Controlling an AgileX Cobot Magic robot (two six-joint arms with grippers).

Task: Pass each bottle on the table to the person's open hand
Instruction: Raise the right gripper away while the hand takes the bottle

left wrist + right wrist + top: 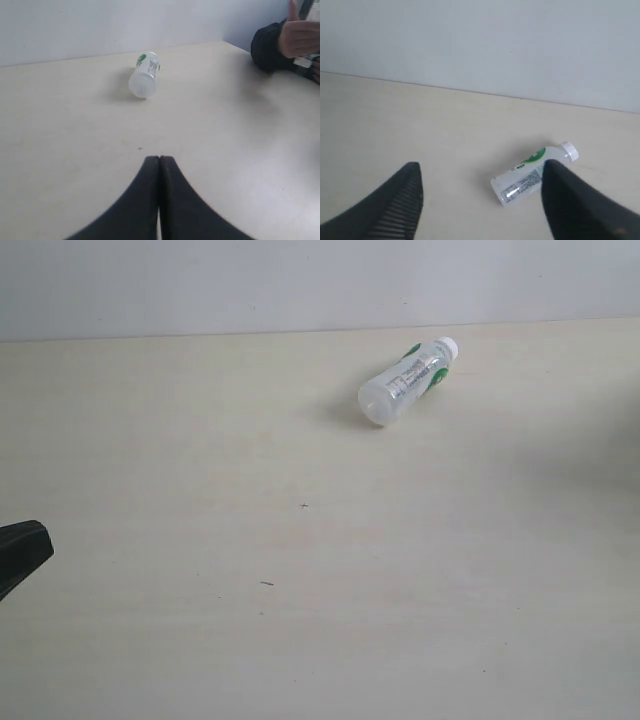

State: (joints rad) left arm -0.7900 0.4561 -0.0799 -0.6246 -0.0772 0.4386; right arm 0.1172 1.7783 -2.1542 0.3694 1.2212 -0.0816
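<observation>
One clear bottle [405, 382] with a white-green label and white cap lies on its side on the beige table [300, 620], towards the far right. My left gripper [159, 159] is shut and empty, held well above the table, well short of the bottle [144, 75]; its black tip [22, 550] shows at the exterior view's left edge. My right gripper [481, 167] hangs open above the table, with nothing between its fingers. The bottle [525, 176] lies beyond it, partly hidden behind one finger [575, 205]. The right gripper is out of the exterior view.
In the left wrist view a person's hand [299, 34] rests at the table's far right corner, fingers curled round something pale. A pale wall [300, 280] runs behind the table's far edge.
</observation>
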